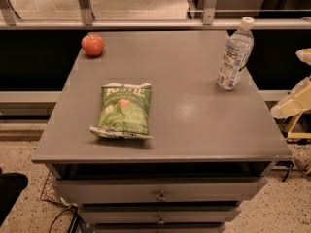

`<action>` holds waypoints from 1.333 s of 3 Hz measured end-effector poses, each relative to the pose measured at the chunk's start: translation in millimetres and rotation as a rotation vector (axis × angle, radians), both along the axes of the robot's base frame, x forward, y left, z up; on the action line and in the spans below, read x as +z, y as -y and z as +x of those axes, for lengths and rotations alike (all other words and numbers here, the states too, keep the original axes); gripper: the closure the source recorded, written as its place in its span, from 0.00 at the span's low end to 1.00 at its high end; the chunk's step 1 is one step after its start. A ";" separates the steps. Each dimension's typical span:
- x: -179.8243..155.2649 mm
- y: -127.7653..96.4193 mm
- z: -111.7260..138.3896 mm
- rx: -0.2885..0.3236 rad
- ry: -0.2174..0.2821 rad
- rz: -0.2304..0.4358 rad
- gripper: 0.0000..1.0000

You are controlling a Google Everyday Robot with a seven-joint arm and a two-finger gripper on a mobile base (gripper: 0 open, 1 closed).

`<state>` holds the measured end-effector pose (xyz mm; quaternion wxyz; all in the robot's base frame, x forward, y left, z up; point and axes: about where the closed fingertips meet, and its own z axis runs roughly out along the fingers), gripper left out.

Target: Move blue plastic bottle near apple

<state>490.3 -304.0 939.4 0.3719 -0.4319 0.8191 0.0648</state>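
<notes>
The blue plastic bottle (235, 54), clear with a white cap and a printed label, stands upright near the table's back right corner. The apple (92, 44), small and red, sits at the back left corner, far from the bottle. My gripper (291, 106) shows only as a cream-coloured piece at the right edge of the view, beyond the table's right side, lower than the bottle and to its right. It touches nothing and holds nothing that I can see.
A green chip bag (124, 110) lies flat on the grey table (194, 130), left of centre toward the front. Drawers (160, 191) sit below the tabletop. A rail and glass barrier (146, 23) run behind the table.
</notes>
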 end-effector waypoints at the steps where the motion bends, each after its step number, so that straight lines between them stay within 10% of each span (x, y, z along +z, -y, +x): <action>1: -23.1 18.6 34.1 -0.055 0.129 0.208 0.00; 3: -10.7 9.0 101.0 -0.074 0.378 0.605 0.00; 4: -2.8 1.7 120.4 -0.059 0.413 0.694 0.00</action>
